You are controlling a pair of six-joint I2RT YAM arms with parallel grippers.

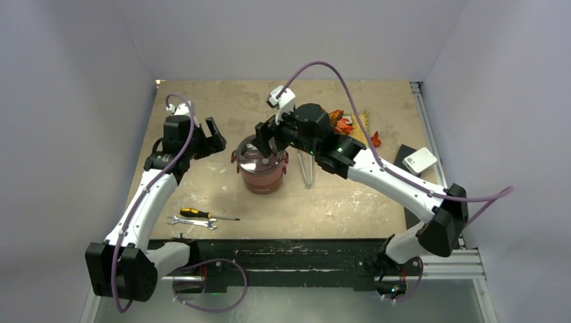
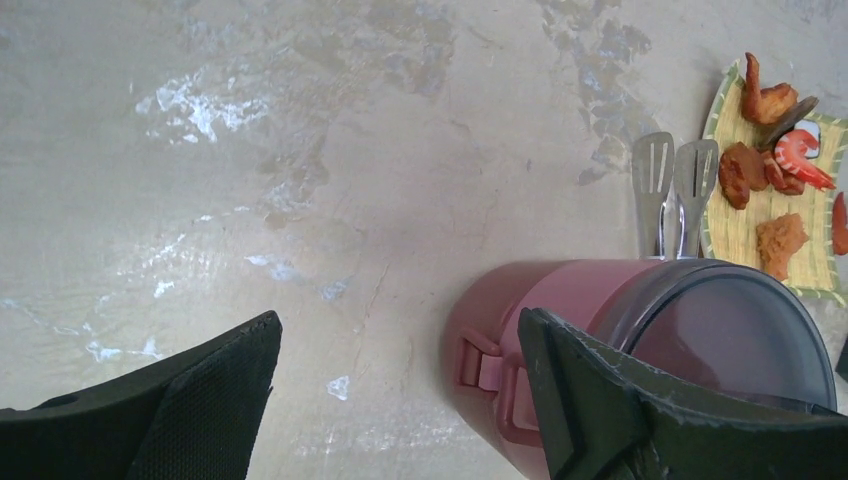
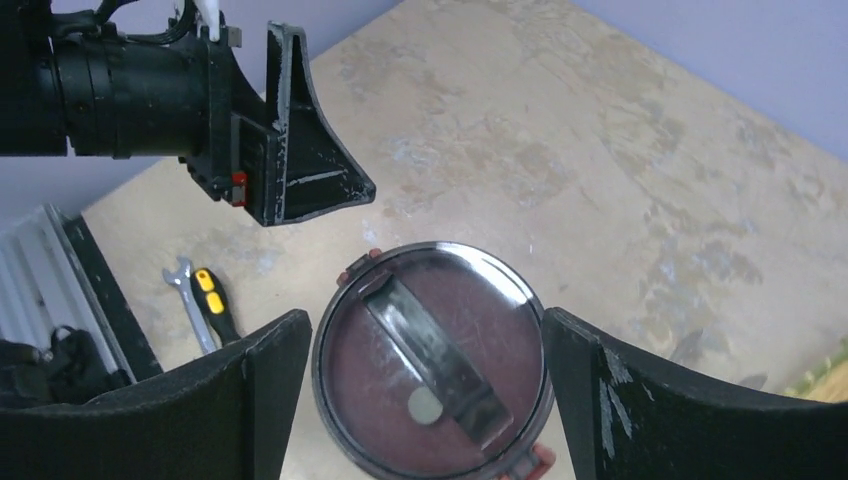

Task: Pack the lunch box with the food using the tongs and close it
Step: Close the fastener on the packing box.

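The lunch box (image 1: 261, 176) stands stacked in the middle of the table, dusty red, with its dark see-through handled lid (image 3: 430, 350) on top. My right gripper (image 1: 266, 138) hovers over it, open, both fingers above the lid and nothing gripped. My left gripper (image 1: 215, 140) is open just left of the box, empty; in the left wrist view its right finger (image 2: 600, 400) overlaps the box's side latch (image 2: 490, 370). The silver tongs (image 1: 308, 168) lie on the table right of the box. Food pieces (image 2: 770, 190) sit on a yellow woven mat.
A yellow-and-black screwdriver (image 1: 202, 214) and a small silver wrench (image 1: 192, 222) lie near the front left. A white box on a black block (image 1: 417, 160) sits at the right edge. The woven mat (image 1: 347, 121) lies behind my right arm.
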